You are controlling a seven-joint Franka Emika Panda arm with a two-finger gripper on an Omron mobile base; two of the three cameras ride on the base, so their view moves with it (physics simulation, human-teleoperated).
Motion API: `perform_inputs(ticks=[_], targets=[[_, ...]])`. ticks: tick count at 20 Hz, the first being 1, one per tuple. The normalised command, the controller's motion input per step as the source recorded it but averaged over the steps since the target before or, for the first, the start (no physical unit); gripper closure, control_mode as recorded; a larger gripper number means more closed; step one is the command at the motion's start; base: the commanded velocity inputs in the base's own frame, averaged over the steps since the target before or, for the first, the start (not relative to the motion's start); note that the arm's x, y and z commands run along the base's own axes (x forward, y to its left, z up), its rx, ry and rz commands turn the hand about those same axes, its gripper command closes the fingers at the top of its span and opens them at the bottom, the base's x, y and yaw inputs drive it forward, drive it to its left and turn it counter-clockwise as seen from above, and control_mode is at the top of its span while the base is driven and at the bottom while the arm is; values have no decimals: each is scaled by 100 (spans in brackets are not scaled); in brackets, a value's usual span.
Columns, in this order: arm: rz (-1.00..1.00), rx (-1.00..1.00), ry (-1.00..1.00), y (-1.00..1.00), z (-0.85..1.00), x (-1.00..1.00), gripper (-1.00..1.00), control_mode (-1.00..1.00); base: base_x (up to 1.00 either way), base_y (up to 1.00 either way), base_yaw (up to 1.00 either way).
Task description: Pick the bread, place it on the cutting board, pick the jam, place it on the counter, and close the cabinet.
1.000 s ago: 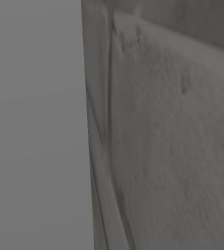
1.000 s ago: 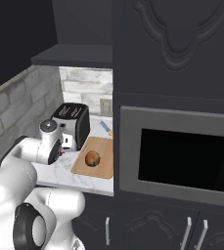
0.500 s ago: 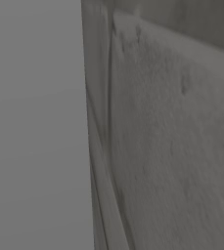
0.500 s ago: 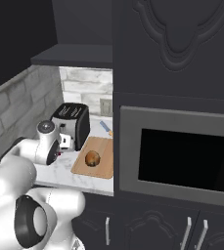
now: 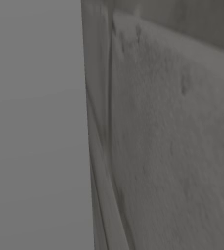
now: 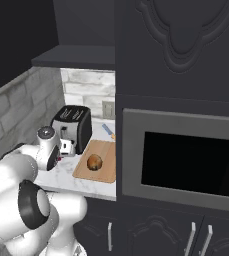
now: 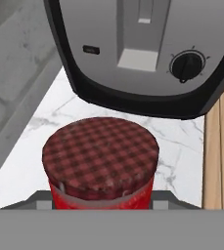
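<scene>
The jam (image 7: pixel 100 163), a red jar with a red checked cloth lid, stands between the jaws of my gripper (image 7: pixel 103 204), which is shut on it. It is just over the white marble counter (image 7: pixel 182 141), in front of the toaster. From the right base view my gripper (image 6: pixel 62 152) is low beside the toaster, with a sliver of the red jam (image 6: pixel 59 159) under it. The round brown bread (image 6: pixel 94 162) lies on the wooden cutting board (image 6: pixel 102 172). A dark wall cabinet (image 6: pixel 86 25) hangs above the counter; I cannot tell how its door stands.
A black and silver toaster (image 7: pixel 143 53) stands right behind the jar, and the toaster (image 6: pixel 74 127) sits against the tiled wall. A built-in oven (image 6: pixel 186 160) fills the tall dark unit to the right. A grey panel (image 5: pixel 35 122) stands close before the left base camera.
The hand stays almost in place beside the toaster with the jar in it. The arm's lower links have turned slightly.
</scene>
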Motion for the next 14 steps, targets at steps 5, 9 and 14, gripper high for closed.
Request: perform_inputs(ticks=[5, 9, 14], targets=[[0, 0, -2, 2, -14, 10, 100, -100, 0, 0, 0], [0, 0, -1, 1, -11, 11, 100, -100, 0, 0, 0], [0, 0, -3, 0, -4, 7, 100, -100, 0, 0, 0]])
